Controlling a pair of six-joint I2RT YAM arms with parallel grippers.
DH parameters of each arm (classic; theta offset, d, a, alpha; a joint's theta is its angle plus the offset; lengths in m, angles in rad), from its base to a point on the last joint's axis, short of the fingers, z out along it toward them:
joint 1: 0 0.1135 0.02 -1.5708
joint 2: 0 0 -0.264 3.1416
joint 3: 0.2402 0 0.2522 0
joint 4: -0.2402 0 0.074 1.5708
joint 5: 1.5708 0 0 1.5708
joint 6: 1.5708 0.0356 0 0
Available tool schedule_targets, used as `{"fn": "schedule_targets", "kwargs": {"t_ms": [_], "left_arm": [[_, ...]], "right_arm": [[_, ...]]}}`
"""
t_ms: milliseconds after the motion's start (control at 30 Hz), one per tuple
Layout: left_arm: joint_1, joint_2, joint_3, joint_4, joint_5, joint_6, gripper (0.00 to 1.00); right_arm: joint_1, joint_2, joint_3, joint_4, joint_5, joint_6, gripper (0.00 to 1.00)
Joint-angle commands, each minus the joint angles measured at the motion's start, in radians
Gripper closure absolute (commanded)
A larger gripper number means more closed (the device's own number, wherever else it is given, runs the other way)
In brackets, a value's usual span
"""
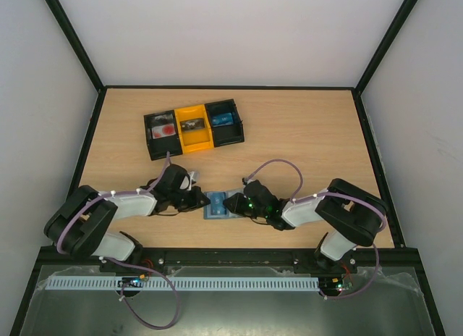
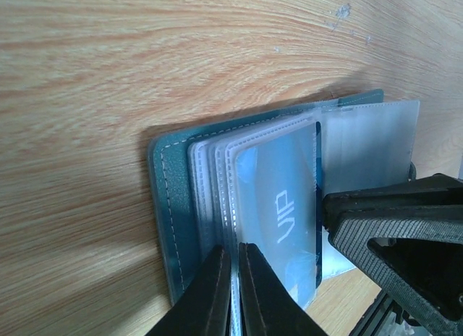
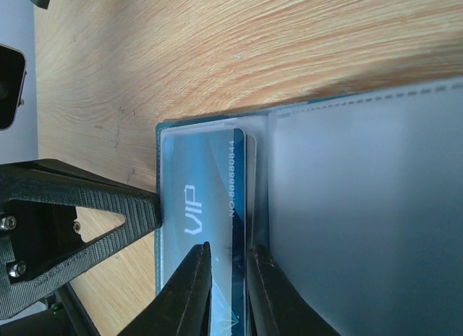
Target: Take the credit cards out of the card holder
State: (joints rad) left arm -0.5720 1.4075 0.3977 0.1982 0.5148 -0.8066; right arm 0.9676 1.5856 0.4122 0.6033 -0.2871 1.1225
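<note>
The card holder lies open on the table, near the front edge, right between the two claws. The left gripper is squeezed tight on the holder's clear pockets. The right gripper has a finger on each side of the edge of a blue credit card (it says VIP in white). The card sits in the holder. I cannot tell if that claw is pinching it. A tray sits farther back.

On the wood table the teal holder lies open, a blue VIP card among its clear sleeves, the left gripper pinched together at their near edge, the right gripper's finger beside the card.
</note>
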Motion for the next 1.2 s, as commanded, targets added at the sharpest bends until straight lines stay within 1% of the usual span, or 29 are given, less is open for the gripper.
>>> {"fn": "schedule_targets", "kwargs": {"t_ms": [0,200,633,767,1000,1067,1167], "left_arm": [[-0.009,0.025,-0.027,0.019,0.001,-0.005,0.94],[-0.012,0.035,-0.033,0.027,-0.022,-0.001,0.97],[-0.036,0.041,-0.041,0.026,-0.065,0.002,0.97],[-0.042,0.046,-0.040,0.028,-0.070,-0.003,0.97],[-0.052,0.049,-0.044,0.033,-0.070,-0.014,0.97],[-0.053,0.054,-0.042,0.029,-0.068,-0.016,0.97],[-0.053,0.047,-0.038,0.019,-0.078,-0.019,0.94]], "right_arm": [[-0.004,0.025,0.008,0.012,0.015,0.003,0.85],[-0.005,0.015,-0.003,0.035,0.014,0.005,0.83],[-0.004,0.059,-0.010,0.074,-0.013,0.023,0.83],[-0.005,0.062,-0.011,0.093,-0.019,0.017,0.87],[-0.008,0.061,-0.041,0.183,-0.042,0.029,0.97],[-0.008,0.058,-0.042,0.172,-0.034,0.023,0.98],[-0.010,0.052,-0.047,0.151,-0.025,0.013,0.98]]}}
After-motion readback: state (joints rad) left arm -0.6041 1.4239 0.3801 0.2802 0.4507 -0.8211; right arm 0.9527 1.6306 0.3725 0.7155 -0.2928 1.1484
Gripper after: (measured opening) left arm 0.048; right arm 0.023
